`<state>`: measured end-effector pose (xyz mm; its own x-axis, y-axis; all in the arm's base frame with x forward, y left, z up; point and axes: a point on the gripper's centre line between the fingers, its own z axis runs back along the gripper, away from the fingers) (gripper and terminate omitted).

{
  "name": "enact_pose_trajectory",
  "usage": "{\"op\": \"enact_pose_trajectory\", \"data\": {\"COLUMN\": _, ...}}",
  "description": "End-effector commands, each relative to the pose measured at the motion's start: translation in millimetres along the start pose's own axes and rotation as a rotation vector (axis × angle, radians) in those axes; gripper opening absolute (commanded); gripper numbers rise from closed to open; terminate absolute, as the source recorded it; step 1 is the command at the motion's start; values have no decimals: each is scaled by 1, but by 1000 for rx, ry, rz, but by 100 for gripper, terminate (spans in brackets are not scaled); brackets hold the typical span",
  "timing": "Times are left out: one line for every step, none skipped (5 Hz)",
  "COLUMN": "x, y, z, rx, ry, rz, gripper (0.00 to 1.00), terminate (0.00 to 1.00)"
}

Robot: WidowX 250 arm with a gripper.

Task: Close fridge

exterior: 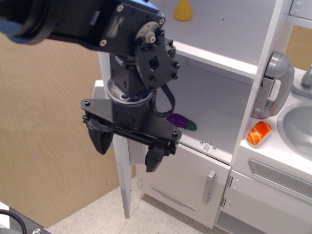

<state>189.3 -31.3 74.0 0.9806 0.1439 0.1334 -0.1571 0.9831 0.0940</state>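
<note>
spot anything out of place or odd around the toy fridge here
The fridge door stands wide open, seen edge-on below the open gripper. A purple toy eggplant lies on its side on the lower fridge shelf. Nothing spilled or broken.

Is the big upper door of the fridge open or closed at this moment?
Open. The fridge interior shows: white shelves, a purple toy, a yellow toy. The door stands edge-on, behind the gripper.
</note>
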Motion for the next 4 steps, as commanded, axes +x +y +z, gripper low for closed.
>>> {"op": "enact_pose_trajectory", "data": {"x": 0, "y": 0, "z": 0, "rx": 0, "ry": 0, "rz": 0, "gripper": 100, "terminate": 0}}
{"op": "enact_pose_trajectory", "data": {"x": 6, "y": 25, "z": 2, "rx": 2, "ry": -24, "rz": 21, "gripper": 100, "terminate": 0}}
{"op": "enact_pose_trajectory", "data": {"x": 6, "y": 51, "z": 5, "rx": -9, "ry": -21, "rz": 48, "gripper": 100, "terminate": 0}}
{"op": "enact_pose_trajectory", "data": {"x": 4, "y": 73, "z": 8, "rx": -17, "ry": -73, "rz": 18, "gripper": 100, "terminate": 0}}
